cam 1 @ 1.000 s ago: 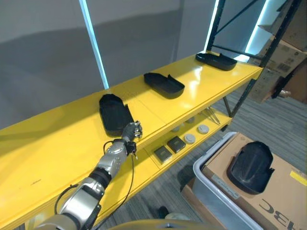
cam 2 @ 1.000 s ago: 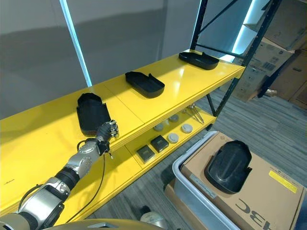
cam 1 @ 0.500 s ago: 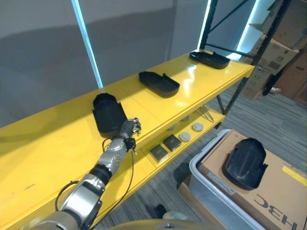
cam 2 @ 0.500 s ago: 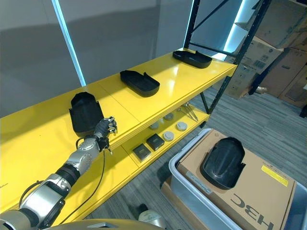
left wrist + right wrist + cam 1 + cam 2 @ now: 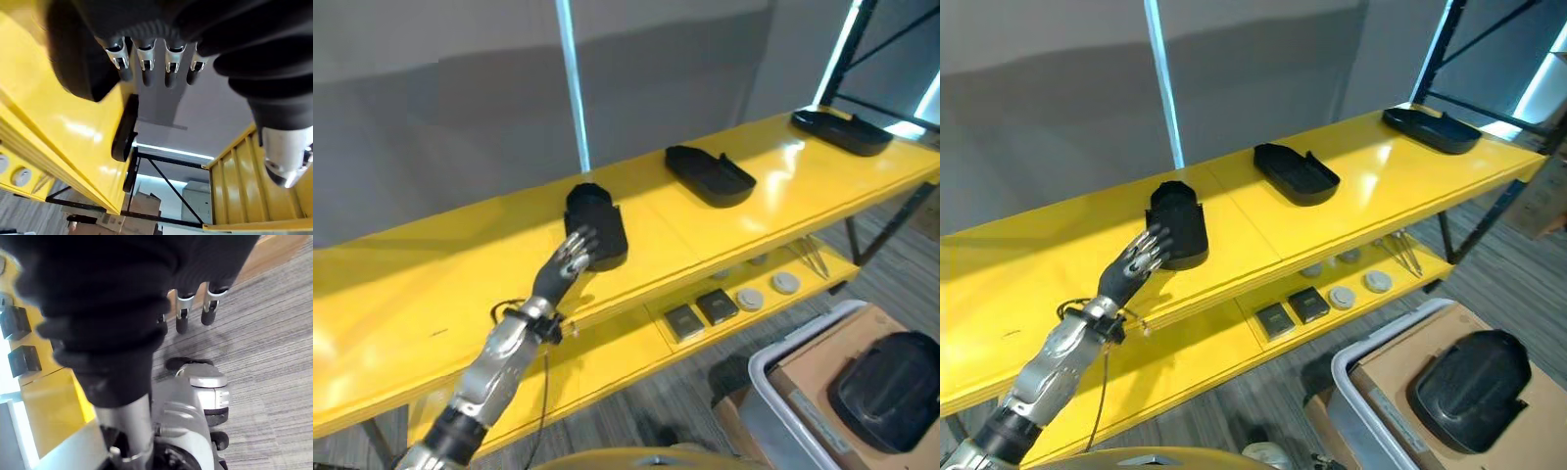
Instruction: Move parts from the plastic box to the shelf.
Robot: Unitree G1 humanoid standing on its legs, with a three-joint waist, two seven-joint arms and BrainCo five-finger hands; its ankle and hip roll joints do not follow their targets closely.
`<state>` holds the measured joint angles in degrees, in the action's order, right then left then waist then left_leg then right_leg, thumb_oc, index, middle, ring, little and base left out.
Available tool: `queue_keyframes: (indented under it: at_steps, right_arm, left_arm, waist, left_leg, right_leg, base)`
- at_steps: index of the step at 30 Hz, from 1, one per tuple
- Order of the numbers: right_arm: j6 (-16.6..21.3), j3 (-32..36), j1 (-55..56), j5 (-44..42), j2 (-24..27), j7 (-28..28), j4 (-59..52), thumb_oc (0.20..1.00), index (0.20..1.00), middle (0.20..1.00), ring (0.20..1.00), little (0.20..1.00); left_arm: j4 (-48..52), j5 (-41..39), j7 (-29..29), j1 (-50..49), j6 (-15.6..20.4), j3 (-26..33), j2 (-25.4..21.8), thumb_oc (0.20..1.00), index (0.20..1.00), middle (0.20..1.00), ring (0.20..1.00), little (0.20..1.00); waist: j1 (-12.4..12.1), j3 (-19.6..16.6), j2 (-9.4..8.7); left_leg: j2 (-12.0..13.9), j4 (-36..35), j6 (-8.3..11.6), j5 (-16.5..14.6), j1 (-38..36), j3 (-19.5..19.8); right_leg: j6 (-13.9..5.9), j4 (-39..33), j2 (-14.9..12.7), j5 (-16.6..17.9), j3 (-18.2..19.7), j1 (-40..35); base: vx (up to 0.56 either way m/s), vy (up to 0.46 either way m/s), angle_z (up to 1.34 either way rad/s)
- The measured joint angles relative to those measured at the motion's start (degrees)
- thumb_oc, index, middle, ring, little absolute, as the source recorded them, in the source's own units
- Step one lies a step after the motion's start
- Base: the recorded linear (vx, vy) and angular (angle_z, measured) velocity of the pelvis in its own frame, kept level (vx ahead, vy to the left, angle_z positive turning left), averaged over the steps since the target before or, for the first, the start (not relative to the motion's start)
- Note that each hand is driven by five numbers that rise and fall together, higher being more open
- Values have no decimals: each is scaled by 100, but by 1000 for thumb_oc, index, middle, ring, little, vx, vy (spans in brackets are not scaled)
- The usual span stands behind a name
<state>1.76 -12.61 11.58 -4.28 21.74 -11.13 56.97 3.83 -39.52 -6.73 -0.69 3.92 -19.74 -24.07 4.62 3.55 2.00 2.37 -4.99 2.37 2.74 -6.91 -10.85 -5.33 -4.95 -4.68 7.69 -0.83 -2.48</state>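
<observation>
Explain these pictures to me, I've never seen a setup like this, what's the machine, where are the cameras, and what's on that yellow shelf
This is a humanoid robot moving parts from a box to a shelf. Two pictures come from a stereo camera on its head, looking down; the other two come from cameras on its wrists, looking along each hand. On the yellow shelf lie three black moulded parts: the nearest part, a middle part and a far part. The left hand reaches out with straight fingers at the nearest part's edge, gripping nothing. The right hand hangs over the carpet, holding nothing. Down at the right, a grey plastic box holds a cardboard carton with another black part on top.
</observation>
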Motion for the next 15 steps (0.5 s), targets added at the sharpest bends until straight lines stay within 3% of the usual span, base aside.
queue_keyframes:
  at_steps: [2, 4, 7, 9, 10, 11, 12, 13, 14, 15]
  right_arm:
    - [-134, 115, 123, -116, 12, 9, 10, 1000, 1000, 1000, 1000, 1000]
    - [-197, 293, 215, -341, -37, 49, 79, 1000, 1000, 1000, 1000, 1000]
    - [-183, 388, 227, -526, -98, 176, 145, 1000, 1000, 1000, 1000, 1000]
    - [-195, 419, 175, -677, -127, 192, 291, 1000, 1000, 1000, 1000, 1000]
    - [-195, 419, 175, -677, -127, 192, 291, 1000, 1000, 1000, 1000, 1000]
    - [-179, 470, 125, -852, -159, 237, 300, 1000, 1000, 1000, 1000, 1000]
    - [-144, 497, 89, -938, -146, 237, 298, 1000, 1000, 1000, 1000, 1000]
    - [-130, 505, -27, -928, -137, 235, 284, 1000, 1000, 1000, 1000, 1000]
    - [-111, 476, -192, -879, -139, 231, 395, 1000, 1000, 1000, 1000, 1000]
    - [-30, 466, -269, -881, -121, 174, 480, 1000, 1000, 1000, 1000, 1000]
  left_arm:
    - [-15, -205, -499, -498, -143, 238, -238, 1000, 1000, 1000, 1000, 1000]
    - [14, -472, -1161, -494, -238, 185, -219, 1000, 1000, 1000, 1000, 1000]
    - [25, -664, -1884, -391, -472, -67, -200, 1000, 1000, 1000, 1000, 1000]
    - [24, -664, -2379, -168, -611, -532, -254, 1000, 1000, 1000, 1000, 1000]
    - [24, -664, -2379, -168, -611, -532, -254, 1000, 1000, 1000, 1000, 1000]
    - [23, -673, -2609, -129, -703, -710, -260, 1000, 1000, 1000, 1000, 1000]
    - [21, -714, -2648, -130, -731, -764, -254, 1000, 1000, 1000, 1000, 1000]
    - [21, -739, -2645, -94, -734, -747, -263, 1000, 1000, 1000, 1000, 1000]
    - [6, -825, -2614, -11, -722, -715, -312, 1000, 1000, 1000, 1000, 1000]
    - [-5, -891, -2612, 35, -718, -726, -349, 1000, 1000, 1000, 1000, 1000]
  waist:
    - [-177, 44, 46]
    - [-201, 80, 73]
    - [-91, 91, 75]
    - [-4, 111, 77]
    - [-4, 111, 77]
    - [88, 182, 40]
    - [92, 201, 84]
    - [84, 253, 168]
    - [59, 314, 174]
    - [-7, 334, 180]
  left_leg:
    - [-79, 1, -28, 13, -9, 51]
    - [-210, 1, -114, 56, 39, 158]
    - [-345, 0, -183, 47, 34, 140]
    - [-437, 1, -201, 40, 94, -28]
    - [-437, 1, -201, 40, 94, -28]
    - [-458, 3, -293, 61, 117, -313]
    - [-375, -3, -395, 89, 183, -571]
    - [-260, -1, -480, 131, 248, -855]
    - [-40, -1, -603, 215, 413, -1305]
    - [111, 0, -601, 242, 495, -1528]
  right_leg:
    - [-5, 23, -82, -4, -11, 22]
    - [-58, 77, -200, -34, -19, 70]
    - [-191, 248, -357, -108, 8, 176]
    - [-355, 202, -485, -152, 5, 291]
    - [-355, 202, -485, -152, 5, 291]
    - [-485, 169, -555, -218, -39, 421]
    - [-657, 179, -600, -333, -262, 565]
    - [-718, 510, -592, -236, -487, 756]
    - [-659, 1692, -601, -407, -997, 1331]
    - [-597, 2453, -599, -583, -1205, 1624]
  base:
    - [-148, 221, 20]
    - [-108, 182, 25]
    - [-95, 111, -2]
    - [-233, 64, -23]
    - [-237, 26, -57]
    - [-226, 7, -76]
    - [-249, 8, -118]
    - [-374, -22, -139]
    - [-311, -48, -145]
    - [-241, -77, -145]
